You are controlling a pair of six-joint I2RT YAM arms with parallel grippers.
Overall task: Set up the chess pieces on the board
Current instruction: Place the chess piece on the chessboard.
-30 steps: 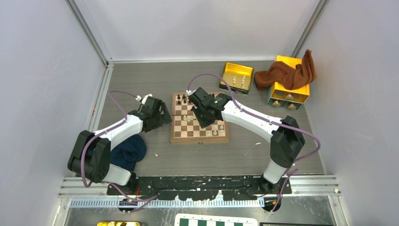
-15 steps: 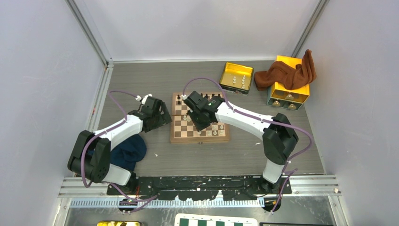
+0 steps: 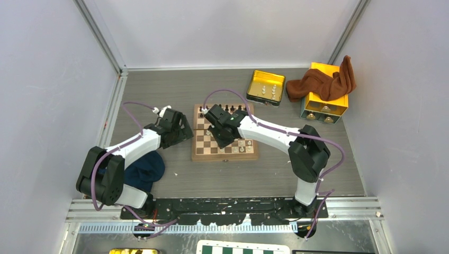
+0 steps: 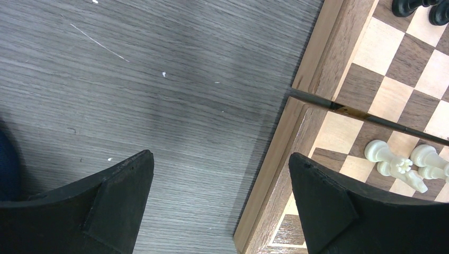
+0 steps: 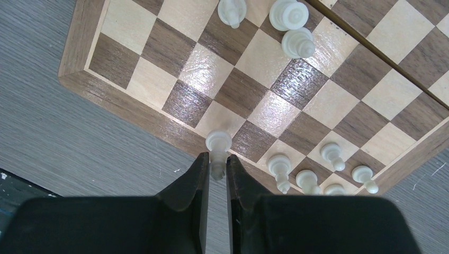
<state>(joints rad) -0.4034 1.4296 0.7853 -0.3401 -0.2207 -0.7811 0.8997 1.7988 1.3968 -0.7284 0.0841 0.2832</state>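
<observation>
The board (image 3: 225, 156) lies on the table, its squares partly hidden under the right arm in the top view. In the right wrist view, the board (image 5: 185, 58) carries eight white pieces (image 5: 297, 42): three grouped near its hinge line and five in a loose row along one border. A ninth white piece (image 5: 218, 142) hangs over that border, pinched by its stem between the nearly closed jaws of the right gripper (image 5: 217, 161). From above, the right gripper (image 3: 222, 132) sits over the middle of the board. Dark pieces (image 3: 233, 108) line the board's far edge, too small to count.

The left gripper (image 3: 182, 129) hovers at the board's left border, jaws spread wide and holding nothing. Its own view puts the left gripper (image 4: 219, 159) across the board's edge (image 4: 312, 58), with two dark pieces (image 4: 407, 6) and a few white pieces (image 4: 392, 159) on the squares.

One yellow tray (image 3: 266, 78), beyond the board's far right corner, holds more white pieces. One yellow box (image 3: 328, 103), right of the tray, bears one brown cloth (image 3: 323, 82). One blue cloth (image 3: 143, 169) lies left of the board.
</observation>
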